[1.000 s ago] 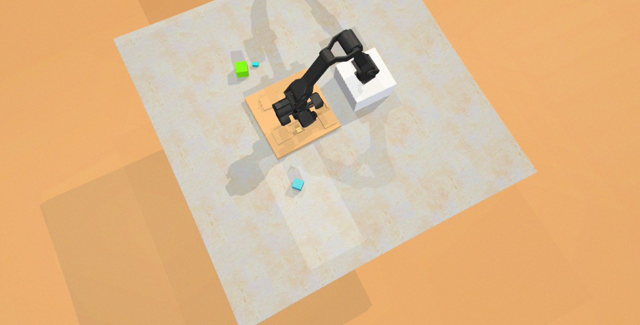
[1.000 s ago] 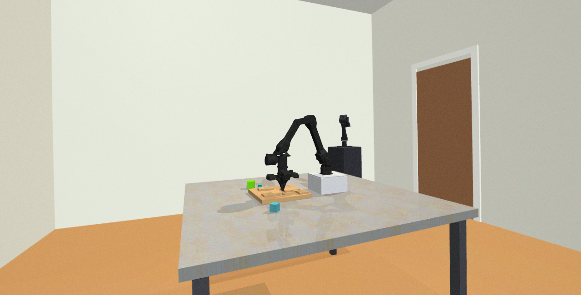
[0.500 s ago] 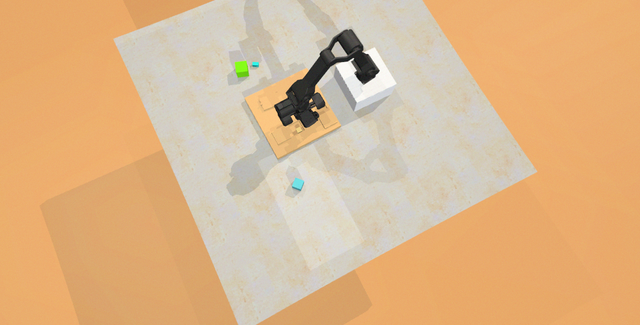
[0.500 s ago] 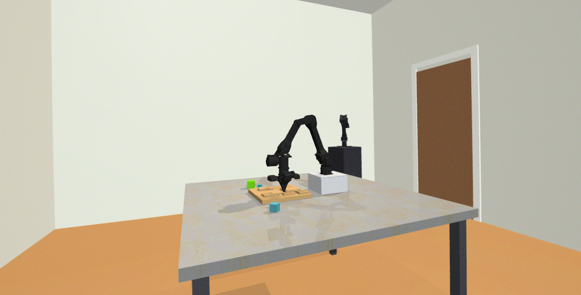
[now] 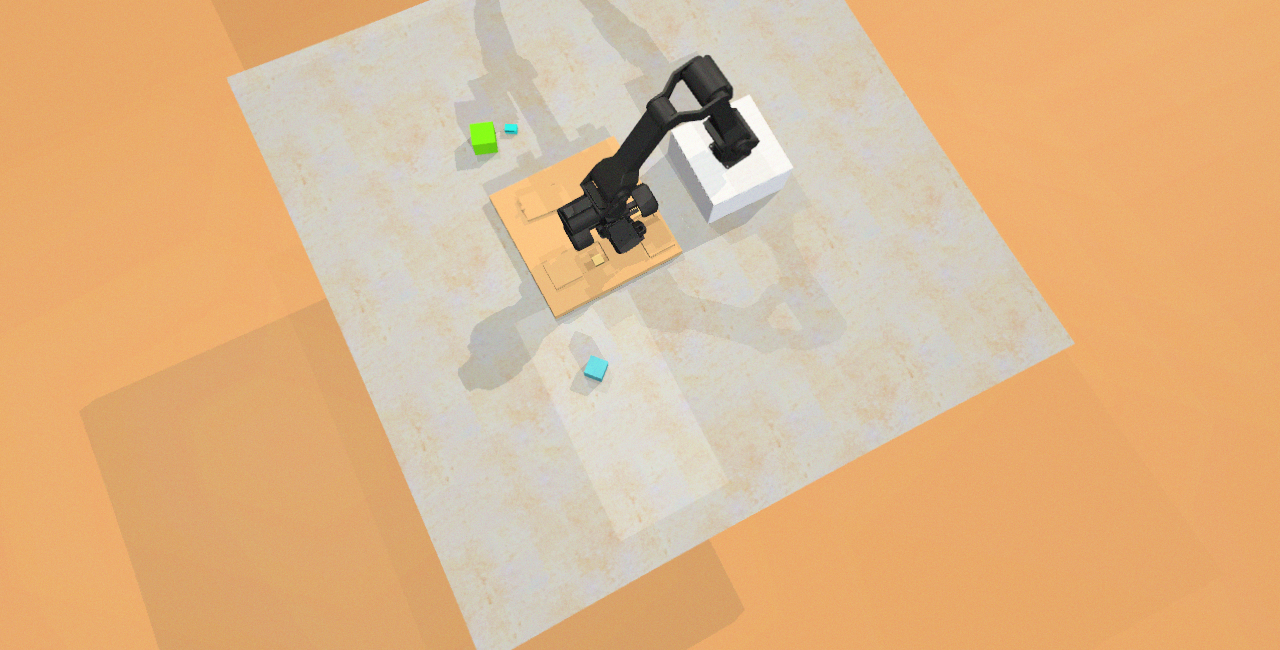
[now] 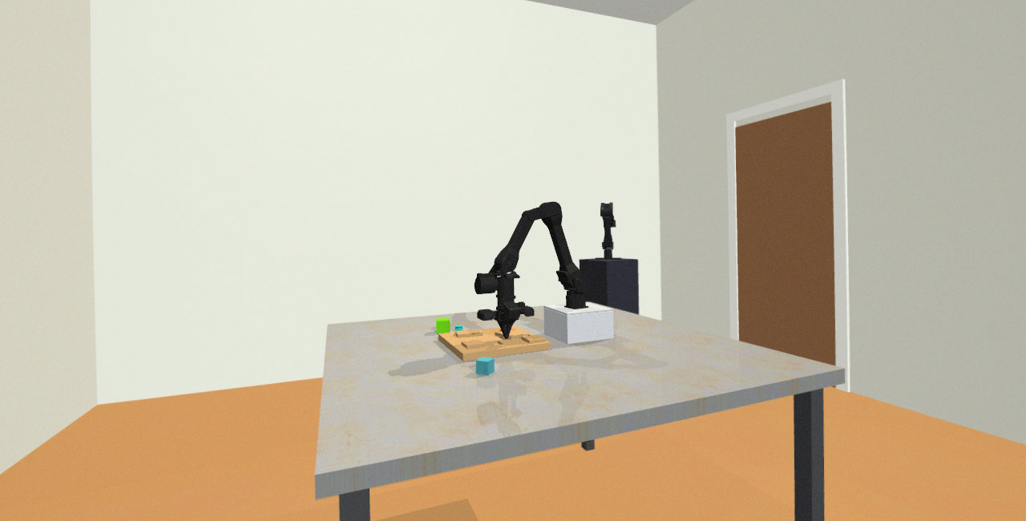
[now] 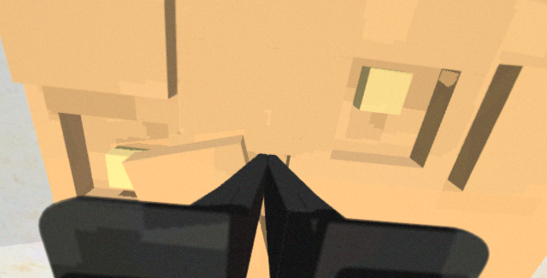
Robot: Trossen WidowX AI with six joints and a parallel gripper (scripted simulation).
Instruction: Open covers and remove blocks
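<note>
A: Table [image 5: 805, 288] [image 6: 645, 389] [image 7: 17, 162], board [image 5: 537, 243] [image 6: 494, 352] [image 7: 256, 77] orientation?
B: Board edges roughly parallel table's; long axis indeterminate.
A: Gripper [image 5: 617, 221] [image 6: 506, 337] [image 7: 266, 162]?
B: Over board, fingertips pressed together.
A: Cover [image 7: 184, 168]?
B: On board, askew, partly overlapping yellow block [image 7: 116, 168].

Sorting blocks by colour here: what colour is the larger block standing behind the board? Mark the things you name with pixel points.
Bright green [image 5: 482, 137] [image 6: 443, 325]; the top view shows it best.

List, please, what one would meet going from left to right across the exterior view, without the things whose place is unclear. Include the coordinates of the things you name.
Green cube [image 5: 483, 137] [image 6: 442, 325] → small cyan block [image 5: 511, 128] [image 6: 458, 329] → larger cyan cube [image 5: 596, 367] [image 6: 485, 365] → white pedestal block [image 5: 751, 193] [image 6: 589, 325] → brown door [image 6: 785, 231].
</note>
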